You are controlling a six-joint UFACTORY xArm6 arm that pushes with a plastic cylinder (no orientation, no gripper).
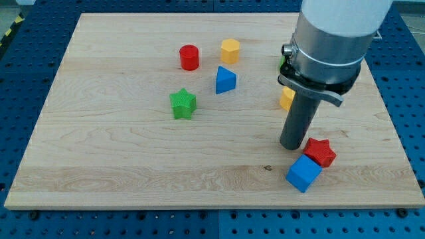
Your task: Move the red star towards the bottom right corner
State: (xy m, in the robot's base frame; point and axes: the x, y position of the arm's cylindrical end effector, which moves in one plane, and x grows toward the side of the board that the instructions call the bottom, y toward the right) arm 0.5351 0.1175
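The red star lies on the wooden board near the view's bottom right. It touches the blue cube just below and to its left. My tip rests on the board right beside the red star's left side, just above the blue cube. The rod rises from it to the large grey arm body at the view's top right.
A red cylinder, a yellow hexagonal block, a blue triangular block and a green star lie in the upper middle. An orange-yellow block shows partly behind the rod. A green piece peeks out by the arm body.
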